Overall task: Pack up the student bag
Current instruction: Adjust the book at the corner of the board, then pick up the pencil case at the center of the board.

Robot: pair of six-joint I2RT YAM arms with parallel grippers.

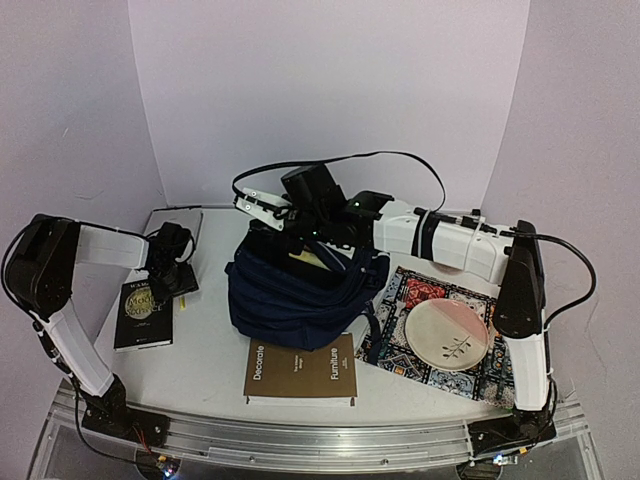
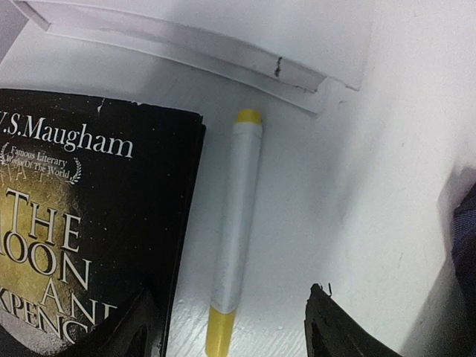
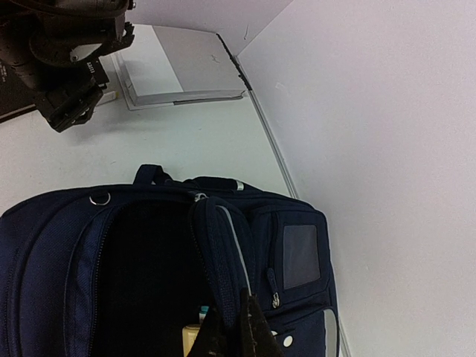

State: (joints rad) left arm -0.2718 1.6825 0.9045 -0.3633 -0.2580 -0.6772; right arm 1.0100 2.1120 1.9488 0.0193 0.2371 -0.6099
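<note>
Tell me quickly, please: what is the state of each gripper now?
Left gripper: open, empty, above the white pen with yellow ends.
Right gripper: closed on the opening edge of the dark navy fabric backpack.

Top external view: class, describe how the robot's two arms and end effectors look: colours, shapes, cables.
Both the left arm and right arm have white tubular links joined by bulky black joints. Thin black cables loop along them. The left end effector and right end effector are black and blocky.
</note>
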